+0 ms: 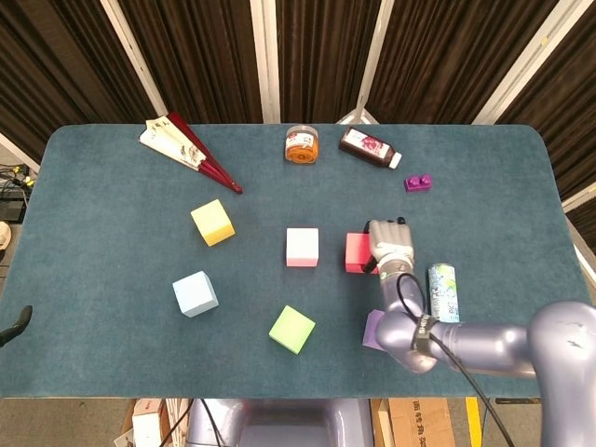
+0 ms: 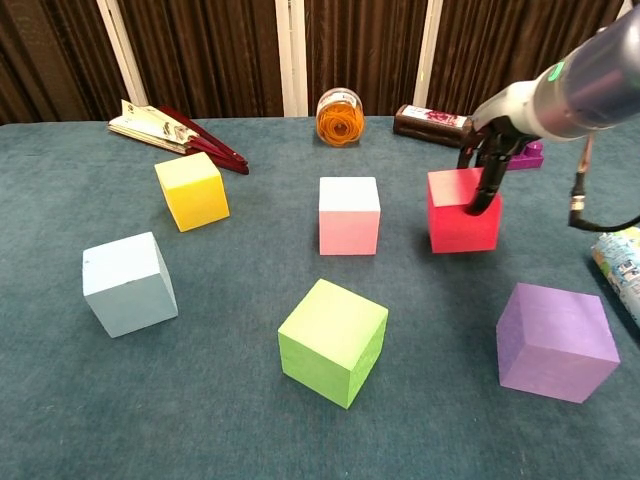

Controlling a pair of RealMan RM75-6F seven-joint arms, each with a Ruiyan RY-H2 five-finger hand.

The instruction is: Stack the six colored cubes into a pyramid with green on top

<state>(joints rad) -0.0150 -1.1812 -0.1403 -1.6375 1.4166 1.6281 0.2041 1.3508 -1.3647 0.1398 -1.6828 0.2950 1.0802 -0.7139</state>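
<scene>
Red cube (image 2: 463, 212) pinched by my right hand (image 2: 487, 160), fingers plain from chest, head view hides them

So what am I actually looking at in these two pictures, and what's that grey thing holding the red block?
It is a robot's right arm ending in a mechanical right hand. One picture looks down from the robot's head, the other looks forward from its chest. On the blue-green cloth table lie foam cubes: red cube, pink cube, yellow cube, pale blue cube, green cube and purple cube. The hand grips the red one, beside the pink one. At the back are a folded red fan, an orange jar, a dark bottle and a small purple brick; a drink can lies to the right. The left hand is out of sight but for a fingertip at the left edge of the head view.
</scene>
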